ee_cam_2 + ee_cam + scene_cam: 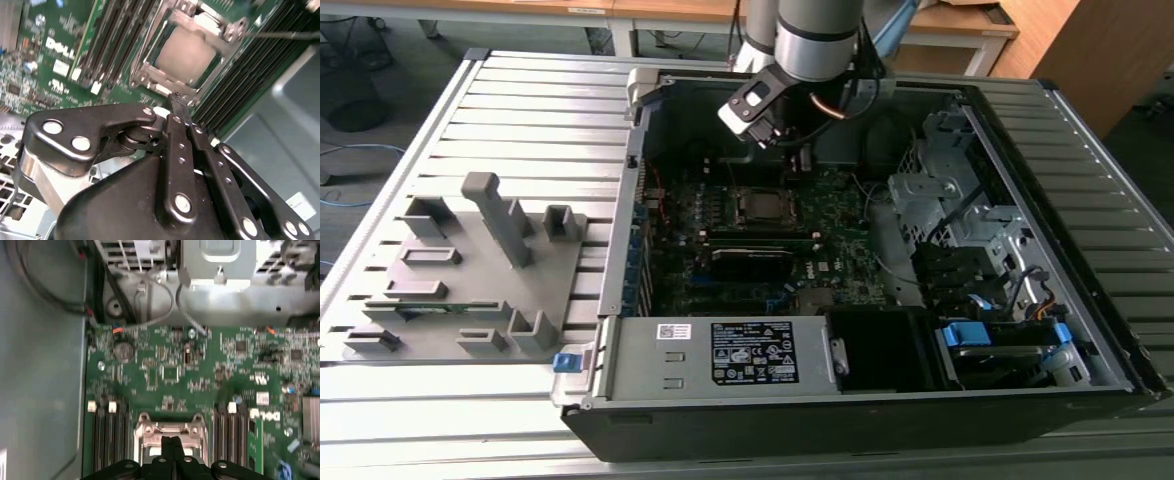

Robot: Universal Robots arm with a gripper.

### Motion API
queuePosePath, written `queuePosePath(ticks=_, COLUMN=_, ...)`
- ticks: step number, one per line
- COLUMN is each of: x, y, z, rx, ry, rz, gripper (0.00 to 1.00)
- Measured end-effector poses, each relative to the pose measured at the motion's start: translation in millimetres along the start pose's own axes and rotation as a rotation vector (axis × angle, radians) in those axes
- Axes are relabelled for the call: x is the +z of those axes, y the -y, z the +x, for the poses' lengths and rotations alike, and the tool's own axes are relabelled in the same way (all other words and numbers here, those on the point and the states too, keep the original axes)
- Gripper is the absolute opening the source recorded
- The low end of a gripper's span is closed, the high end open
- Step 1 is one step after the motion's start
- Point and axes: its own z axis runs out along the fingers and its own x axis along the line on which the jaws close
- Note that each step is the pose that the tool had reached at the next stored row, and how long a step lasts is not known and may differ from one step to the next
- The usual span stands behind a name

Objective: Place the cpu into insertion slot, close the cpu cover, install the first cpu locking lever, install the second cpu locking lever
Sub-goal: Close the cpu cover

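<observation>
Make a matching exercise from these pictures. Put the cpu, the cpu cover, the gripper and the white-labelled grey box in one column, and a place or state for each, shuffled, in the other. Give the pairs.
Column one
1. cpu
2. cpu cover
3. gripper
4. white-labelled grey box

Column two
A. fingers shut together, tips beside the cover's edge
B. inside the case, low in the exterior view
C. dull grey square seated within the frame
D. silvery frame lying around the grey square

Pairs: 1-C, 2-D, 3-A, 4-B

Grey tubular arm point(817, 35), black jaws, silver screws point(182, 202)
</observation>
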Motion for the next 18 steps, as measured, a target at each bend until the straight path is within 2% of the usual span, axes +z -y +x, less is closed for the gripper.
queuePosePath(ticks=3, x=0.0, y=10.9, z=0.0, rx=0.000, ry=0.0000, rz=-0.0030, gripper=0.11)
queuePosePath(ticks=6, x=0.1, y=16.2, z=-0.1, rx=0.000, ry=0.0000, rz=-0.0035, gripper=0.11)
queuePosePath(ticks=10, x=0.1, y=17.0, z=-0.1, rx=0.000, ry=0.0000, rz=-0.0036, gripper=0.11)
queuePosePath(ticks=13, x=0.2, y=20.2, z=-0.1, rx=0.000, ry=0.0000, rz=-0.0036, gripper=0.11)
queuePosePath(ticks=18, x=0.2, y=20.8, z=-0.1, rx=0.000, ry=0.0000, rz=-0.0036, gripper=0.11)
